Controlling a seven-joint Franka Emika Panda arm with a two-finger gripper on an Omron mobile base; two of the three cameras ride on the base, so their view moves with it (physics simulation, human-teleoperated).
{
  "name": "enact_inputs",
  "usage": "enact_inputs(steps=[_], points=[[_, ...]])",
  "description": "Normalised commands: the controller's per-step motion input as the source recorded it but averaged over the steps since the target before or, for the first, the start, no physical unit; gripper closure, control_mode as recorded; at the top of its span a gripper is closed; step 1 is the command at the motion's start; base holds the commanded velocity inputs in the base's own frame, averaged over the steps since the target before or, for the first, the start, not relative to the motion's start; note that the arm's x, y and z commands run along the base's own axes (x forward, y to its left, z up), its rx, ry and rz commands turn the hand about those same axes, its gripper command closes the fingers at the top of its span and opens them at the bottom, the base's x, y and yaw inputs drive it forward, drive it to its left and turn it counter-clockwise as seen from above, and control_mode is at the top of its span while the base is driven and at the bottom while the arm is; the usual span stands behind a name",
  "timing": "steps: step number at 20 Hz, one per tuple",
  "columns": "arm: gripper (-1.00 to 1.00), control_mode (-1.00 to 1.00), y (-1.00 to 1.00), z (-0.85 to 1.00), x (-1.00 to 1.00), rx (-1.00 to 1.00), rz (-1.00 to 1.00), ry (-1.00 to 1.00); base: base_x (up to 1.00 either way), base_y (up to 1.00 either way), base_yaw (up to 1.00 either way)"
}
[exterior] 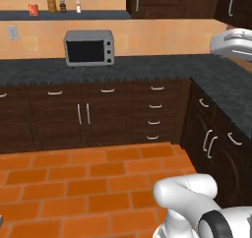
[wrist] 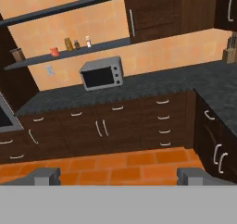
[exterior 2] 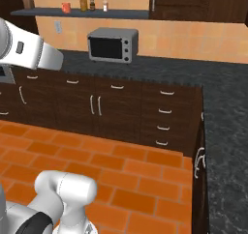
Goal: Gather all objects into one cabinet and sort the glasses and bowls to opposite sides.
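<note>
Jaws [wrist: 118, 176] wide apart, holding nothing, high over orange tile floor [exterior: 74, 183].
Dark speckled stone L-shaped bench [exterior: 147, 67] wraps the corner; a wide swing could likely clip its edge or the grey boxy microwave [exterior: 89, 47]. Floor gives open room. Wall shelf [exterior 2: 77, 13] is narrow: small red mug [exterior 2: 66, 7] stands near brown spice jars [exterior 2: 84, 3], easily knocked off.
</note>
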Motion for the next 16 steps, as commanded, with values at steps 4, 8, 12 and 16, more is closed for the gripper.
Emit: enact_inputs(steps=[4,8,12,16], points=[[-1.0,1.0,0.0,0.0,0.0,0.0,0.0,0.0,1.0,0.0,0.0],[-1.0,1.0,0.0,0.0,0.0,0.0,0.0,0.0,1.0,0.0,0.0],[-1.0,1.0,0.0,0.0,0.0,0.0,0.0,0.0,1.0,0.0,0.0],[-1.0,1.0,0.0,0.0,0.0,0.0,0.0,0.0,0.87,0.0,0.02]])
